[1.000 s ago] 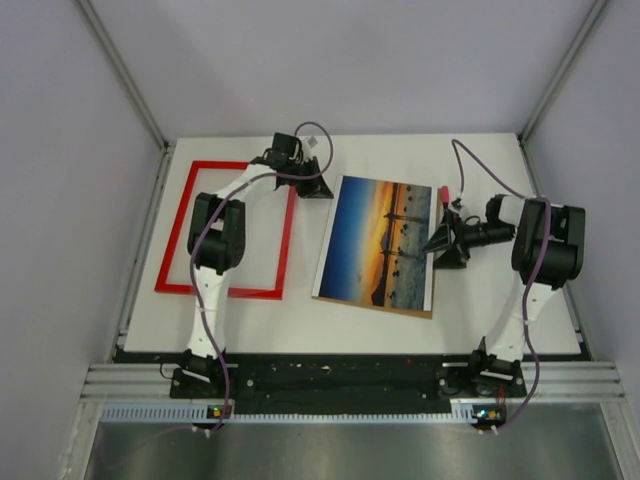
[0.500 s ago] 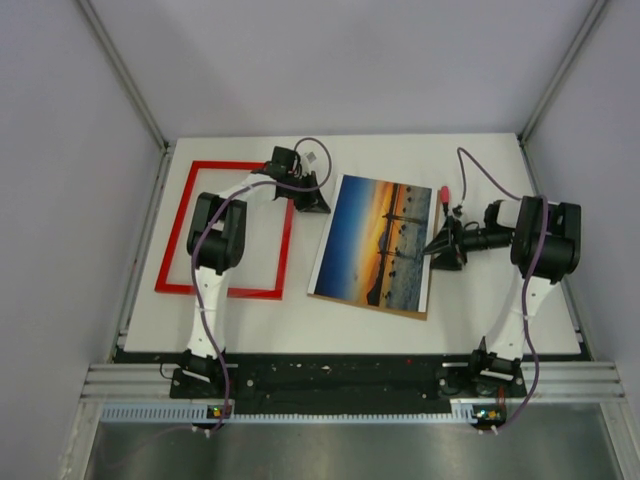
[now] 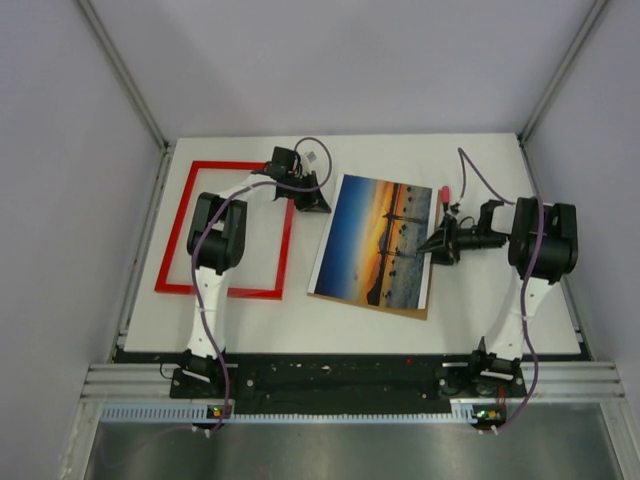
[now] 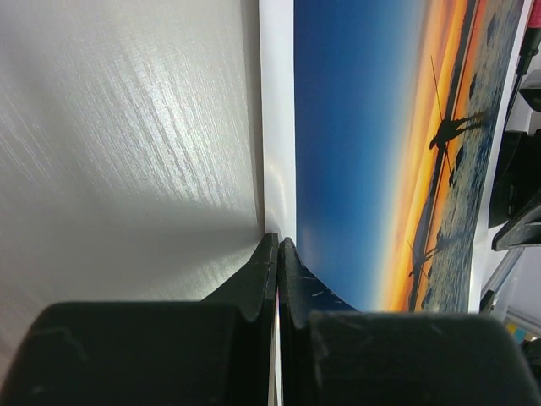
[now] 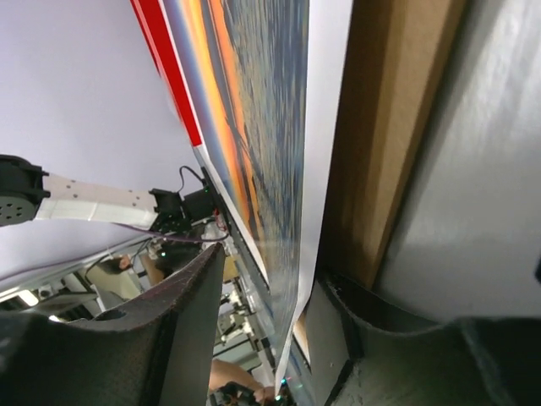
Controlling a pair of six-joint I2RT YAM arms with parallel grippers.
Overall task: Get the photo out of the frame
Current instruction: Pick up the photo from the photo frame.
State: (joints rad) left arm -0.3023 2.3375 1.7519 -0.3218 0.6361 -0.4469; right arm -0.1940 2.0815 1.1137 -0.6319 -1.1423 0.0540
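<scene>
- While the photo (image 3: 375, 240) lies face up at the centre of the overhead view, it sits on top of the brown backing board (image 5: 389, 127), whose edge shows along its lower and right sides.
- We see the frame (image 3: 176, 228) flat on the worktop (image 3: 480, 300) at the left, apart from the print and with nothing inside it.
- At the photo's upper-left corner, the left gripper (image 3: 322, 205) has its jaws pressed together on the white border, only pressing against the paper's edge.
- At the right edge, the right gripper (image 3: 430, 246) has its jaws spread, one above the print and one at the board's edge, gripping nothing.
- We judge the print is already out of the frame; the step in hand is parting it from the board.
- Next, we think the right jaws should close on the photo's edge and pull it off the board gently, or the paper may crease.
</scene>
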